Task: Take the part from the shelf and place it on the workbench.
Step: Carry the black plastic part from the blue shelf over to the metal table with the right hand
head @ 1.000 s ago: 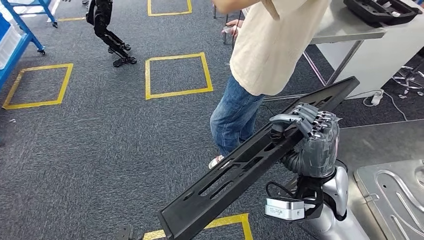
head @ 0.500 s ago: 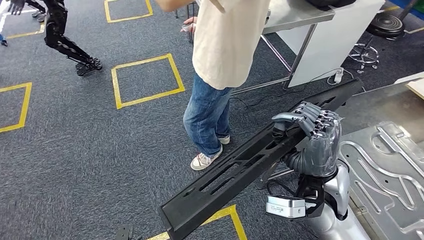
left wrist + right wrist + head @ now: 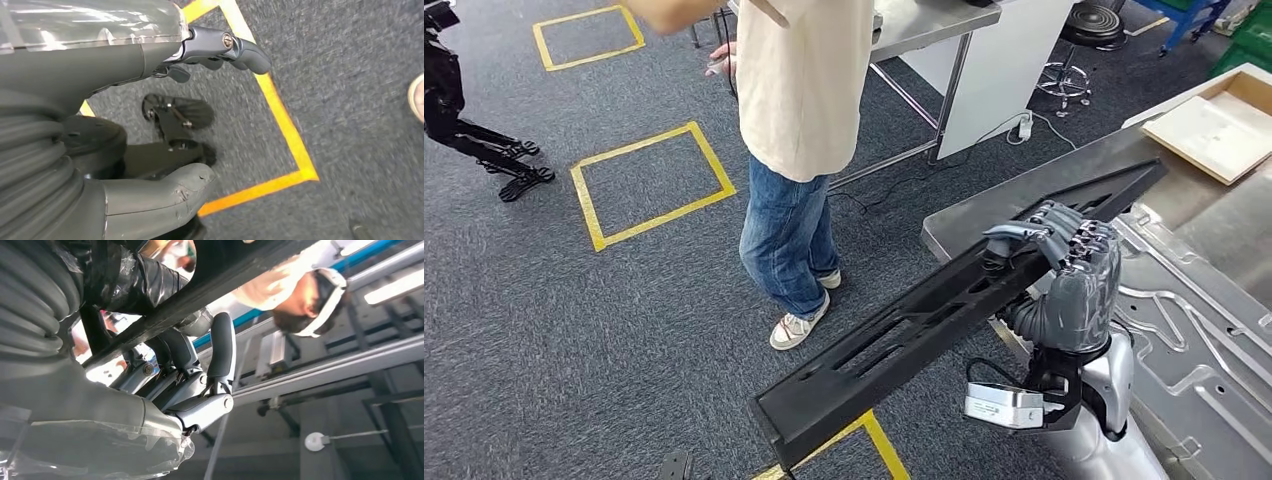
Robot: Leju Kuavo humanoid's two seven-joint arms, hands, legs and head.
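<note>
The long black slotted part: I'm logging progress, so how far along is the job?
Pickup looks done: the right hand grips the long black slotted plastic part, no shelf nearby. In hand: carrying; the part's far end reaches over the grey metal workbench. Left: setting it down and letting go. The left hand hangs over carpet, holding nothing.

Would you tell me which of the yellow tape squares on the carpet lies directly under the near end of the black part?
The partly visible square at the bottom edge of the head view; the long black part, held by the right hand, overhangs its corner. The other two squares lie far off, beyond the person.
</note>
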